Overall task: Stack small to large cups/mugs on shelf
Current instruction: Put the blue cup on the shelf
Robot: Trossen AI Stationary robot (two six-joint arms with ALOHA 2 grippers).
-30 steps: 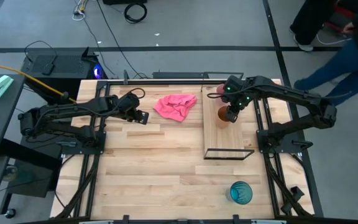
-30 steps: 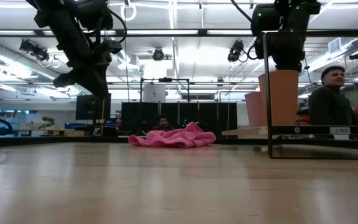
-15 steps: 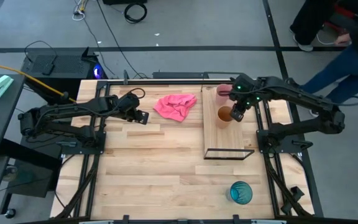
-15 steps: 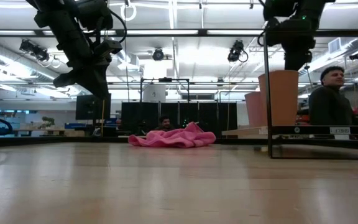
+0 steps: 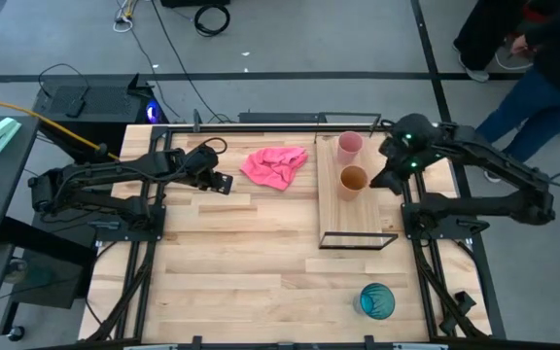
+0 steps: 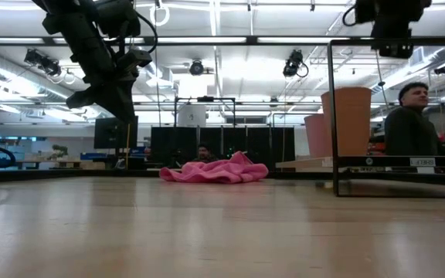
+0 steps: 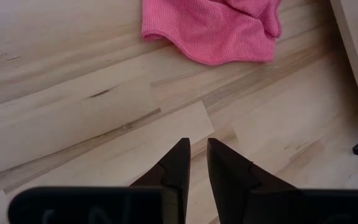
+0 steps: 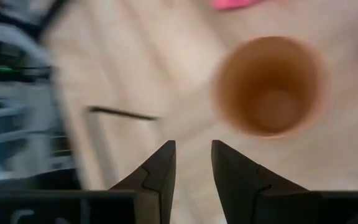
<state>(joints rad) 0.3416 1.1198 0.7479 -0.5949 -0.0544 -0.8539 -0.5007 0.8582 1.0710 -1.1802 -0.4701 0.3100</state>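
Right gripper point(image 5: 394, 181) open beside orange cup point(image 5: 353, 181) — seemingly empty, pink cup point(image 5: 349, 146) behind

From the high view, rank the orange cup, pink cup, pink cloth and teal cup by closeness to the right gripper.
Right gripper sits at the shelf's right edge.
1. Orange cup, on the shelf, just to the gripper's left.
2. Pink cup, on the shelf's far end.
3. Pink cloth and teal cup, on the tabletop: too close to call.

Matt wood shelf point(image 5: 358, 209); pink cloth point(image 5: 276, 165).
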